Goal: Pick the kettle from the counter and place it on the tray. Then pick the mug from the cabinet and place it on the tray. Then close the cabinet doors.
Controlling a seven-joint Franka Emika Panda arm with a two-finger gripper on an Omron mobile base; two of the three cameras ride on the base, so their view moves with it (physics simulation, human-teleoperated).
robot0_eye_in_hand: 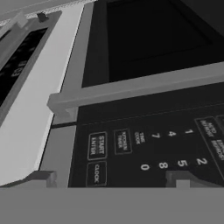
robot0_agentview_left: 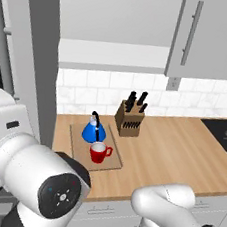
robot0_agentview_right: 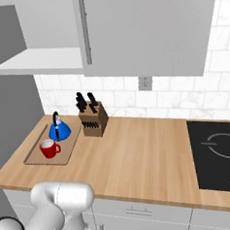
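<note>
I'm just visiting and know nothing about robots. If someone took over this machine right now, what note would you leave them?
Gripper: open, holding nothing, pointed at the keypad of a dark microwave, away from the counter.
Kettle: on the tray, at its back end.
Mug: on the tray too, in front of the kettle.
Cabinet: it is closed; the exposed shelf beside it is a separate open one.
Done: kettle and mug placed.
Left: nothing, the cabinet is already shut.
</note>
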